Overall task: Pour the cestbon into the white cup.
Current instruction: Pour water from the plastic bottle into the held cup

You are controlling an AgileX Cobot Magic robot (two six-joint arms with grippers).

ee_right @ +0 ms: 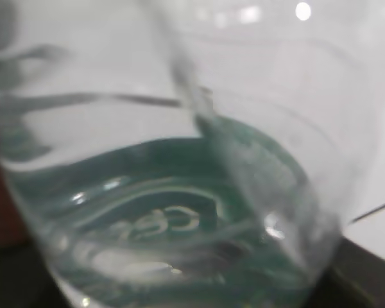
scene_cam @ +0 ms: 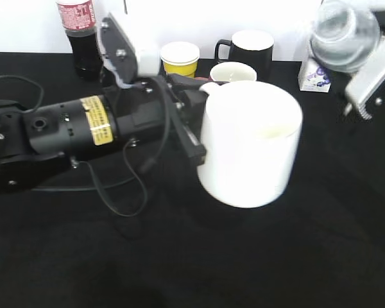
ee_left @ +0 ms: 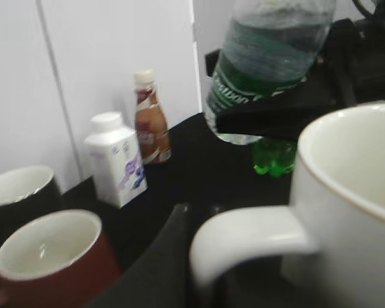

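Black tabletop: left gripper (scene_cam: 191, 122) clamps white cup (scene_cam: 250, 144) handle; right gripper (scene_cam: 366, 77) grips cestbon (scene_cam: 344, 33) far right, risking spill short of the rim.

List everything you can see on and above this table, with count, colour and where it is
white cup: 1, white, held off the table, centre front
water bottle: 1, clear with green label, held aloft, top right
cola bottle: 1, dark with red label, back left
yellow cup: 1, yellow with white rim, back centre
black mug: 1, black with white inside, back centre
red-brown mug: 1, white inside, in front of black mug
carton: 1, white and purple, back right
brown bottle: 1, beside carton
tablecloth: 1, black
left pincer: 1, black, gripping cup's handle
right pincer: 1, black, holding bottle
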